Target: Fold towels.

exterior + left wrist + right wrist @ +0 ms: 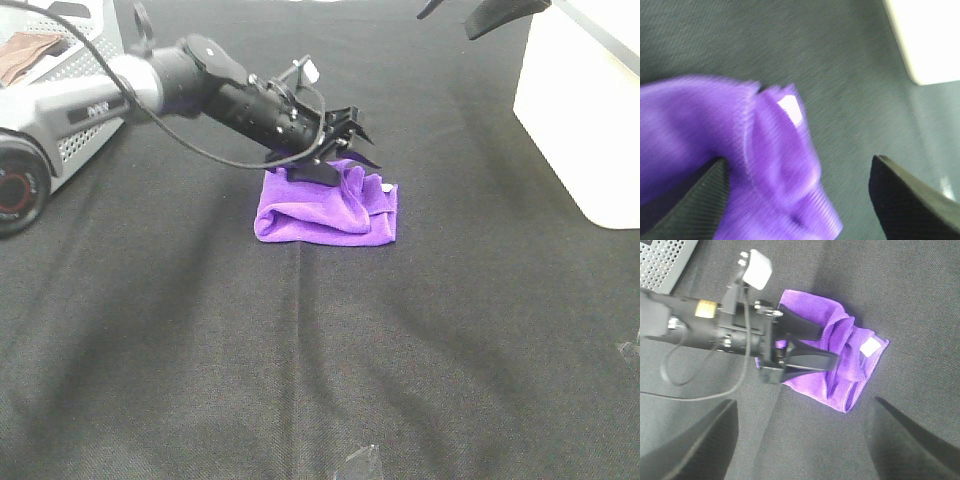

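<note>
The purple towel (325, 210) lies folded into a small rumpled bundle at the middle of the black table. Its white tag (870, 347) faces up on the right side. My left gripper (350, 145) is open and empty, with its jaws spread just above the towel's far edge. In the left wrist view the towel (715, 130) lies by one finger (695, 200), and the tag (790, 107) shows between the jaws. My right gripper (800, 440) is open and empty, held high above the towel (840, 375) and the left gripper (810, 347). It shows at the top edge of the exterior view (480, 15).
A white box (590, 110) stands at the right back. A grey perforated basket (85, 55) holding a brown cloth (30, 50) stands at the left back. Small clear plastic bits lie at the front edge (360, 462) and at the right edge (630, 350).
</note>
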Robot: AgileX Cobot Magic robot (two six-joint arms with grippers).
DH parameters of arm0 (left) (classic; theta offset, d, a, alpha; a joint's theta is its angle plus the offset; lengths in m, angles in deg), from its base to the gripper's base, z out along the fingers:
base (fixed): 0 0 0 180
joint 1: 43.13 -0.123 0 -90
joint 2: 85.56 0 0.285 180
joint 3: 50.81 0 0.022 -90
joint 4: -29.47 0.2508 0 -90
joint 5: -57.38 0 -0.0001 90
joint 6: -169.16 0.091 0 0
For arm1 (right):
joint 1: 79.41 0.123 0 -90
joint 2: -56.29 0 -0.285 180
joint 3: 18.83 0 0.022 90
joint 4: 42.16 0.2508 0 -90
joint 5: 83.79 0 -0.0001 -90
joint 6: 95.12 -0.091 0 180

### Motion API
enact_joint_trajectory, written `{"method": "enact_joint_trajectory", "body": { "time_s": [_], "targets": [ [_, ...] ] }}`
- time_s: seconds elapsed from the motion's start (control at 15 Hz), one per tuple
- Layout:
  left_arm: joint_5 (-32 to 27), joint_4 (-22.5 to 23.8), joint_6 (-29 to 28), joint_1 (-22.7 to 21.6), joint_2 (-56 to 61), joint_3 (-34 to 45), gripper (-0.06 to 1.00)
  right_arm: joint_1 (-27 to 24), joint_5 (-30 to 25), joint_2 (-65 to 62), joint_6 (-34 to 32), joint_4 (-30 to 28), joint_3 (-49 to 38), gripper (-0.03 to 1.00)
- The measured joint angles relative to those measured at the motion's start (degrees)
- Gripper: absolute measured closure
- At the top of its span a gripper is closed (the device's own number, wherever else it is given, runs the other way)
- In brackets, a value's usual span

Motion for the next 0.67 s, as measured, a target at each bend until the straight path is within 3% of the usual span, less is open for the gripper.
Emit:
{"method": "enact_joint_trajectory", "body": {
  "time_s": [0.27, 0.53, 0.67],
  "targets": [
    [3.21, -5.61, 2.81, 2.35, -2.81, 0.0, 0.23, 0.0, 0.0, 0.0, 0.0, 0.0, 0.0, 0.29],
    [8.02, -12.83, 9.51, 5.21, -3.67, 0.0, 0.23, 0.0, 0.0, 0.0, 0.0, 0.0, 0.0, 0.29],
    [7.68, -14.38, 10.94, 5.67, -3.61, 0.0, 0.23, 0.0, 0.0, 0.0, 0.0, 0.0, 0.0, 0.29]
  ]
}}
